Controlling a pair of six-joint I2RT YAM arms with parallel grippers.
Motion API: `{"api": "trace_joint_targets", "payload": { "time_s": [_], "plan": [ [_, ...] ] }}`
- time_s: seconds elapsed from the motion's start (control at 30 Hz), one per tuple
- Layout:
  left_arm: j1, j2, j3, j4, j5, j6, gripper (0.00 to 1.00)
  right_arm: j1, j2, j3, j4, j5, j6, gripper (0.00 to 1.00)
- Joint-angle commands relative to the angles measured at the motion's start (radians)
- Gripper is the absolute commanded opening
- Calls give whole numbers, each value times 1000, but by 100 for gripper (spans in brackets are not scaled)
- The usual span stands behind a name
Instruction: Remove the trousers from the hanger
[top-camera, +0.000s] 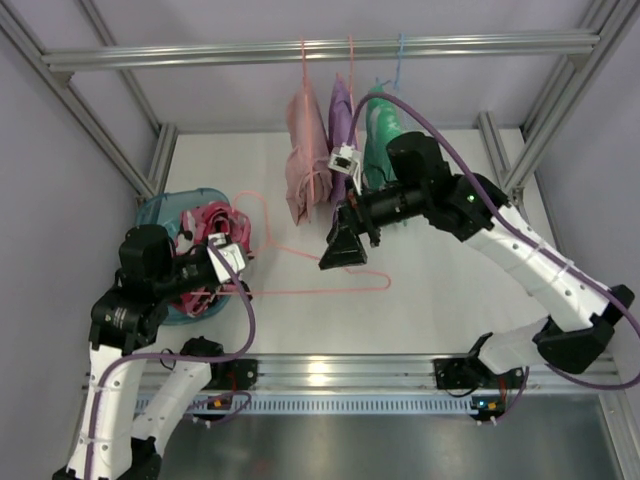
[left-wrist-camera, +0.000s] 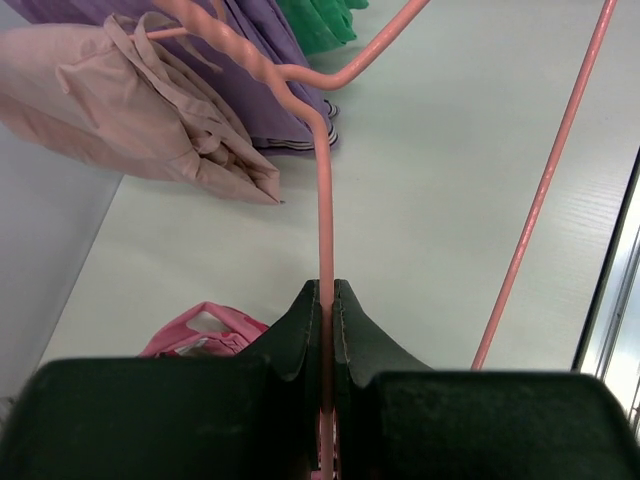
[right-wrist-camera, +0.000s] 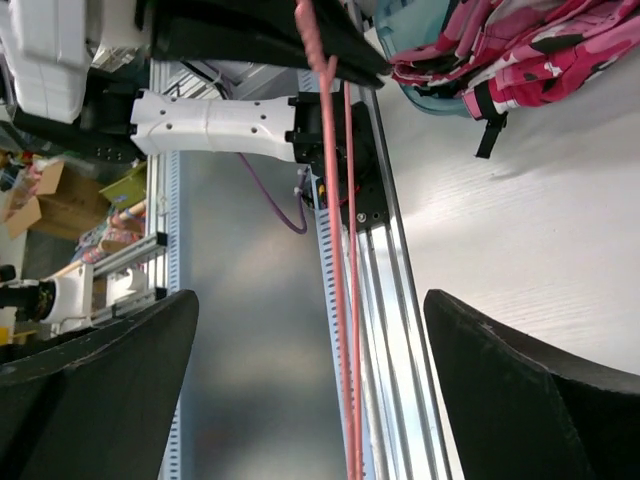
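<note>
1. Left fingers (left-wrist-camera: 342, 318) are clenched on the hanger (top-camera: 330, 291) wire. Right fingers (top-camera: 343, 250) are released and spread wide, with the wire running between them.
2. Trousers (top-camera: 212, 222) lie bunched in a teal tub (top-camera: 158, 210) at the bench's (top-camera: 450, 190) left edge, beside the left wrist.
3. Judgement: hold the wire firmly and draw it straight away from the tub, slowly, so the dark strings don't snag.
4. Unclear whether any cloth is threaded on the wire; the left arm hides that end.

Four hangers (top-camera: 320, 291), perhaps — trousers (top-camera: 215, 225), three garments (top-camera: 303, 165).
</note>
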Motion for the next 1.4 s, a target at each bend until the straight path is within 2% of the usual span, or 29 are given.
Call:
{"api": "trace_joint_targets", "payload": {
  "time_s": [0.0,0.07,0.27,0.33,0.67,0.8,0.83,0.93,0.97,1.07,1.1,1.13,1.2,1.23,1.27,1.33,1.37],
  "plan": [
    [3,43,71,51,33,-33,0,5,-93,-58,-13,33,-58,94],
    [3,65,91,53,43,-39,0,5,-125,-96,-29,59,-93,86],
    [3,91,110,53,57,-52,0,5,-178,-171,-18,105,-113,76],
    [3,92,108,51,62,-52,0,7,-178,-173,-15,111,-117,74],
    [3,96,116,53,60,-62,0,11,-152,-176,-38,123,-165,51],
    [3,100,114,53,60,-72,0,22,-164,-188,-46,142,-183,49],
    [3,100,114,51,62,-73,0,20,-167,-190,-47,142,-186,45],
    [3,102,118,53,65,-81,0,20,-173,-196,-49,134,-188,20],
    [3,100,121,53,65,-84,0,22,-173,-195,-50,130,-189,0],
    [3,94,122,88,39,-130,0,22,-178,-178,-58,90,-196,0],
    [3,92,122,96,34,-140,5,22,-179,-172,-57,85,-194,0],
    [3,88,124,105,27,-172,29,22,-182,-170,-50,87,-186,0],
    [3,79,125,129,25,-208,51,20,-202,-170,-43,105,-186,0],
    [3,74,127,137,27,-251,70,20,-210,-176,-35,113,-186,0],
    [3,62,127,151,22,-281,82,20,-227,-178,-32,119,-186,0],
    [3,50,131,200,20,-375,98,17,-245,-190,-26,123,-179,0],
    [3,36,134,221,19,-419,98,11,-267,-195,-24,126,-177,0]
  ]
}}
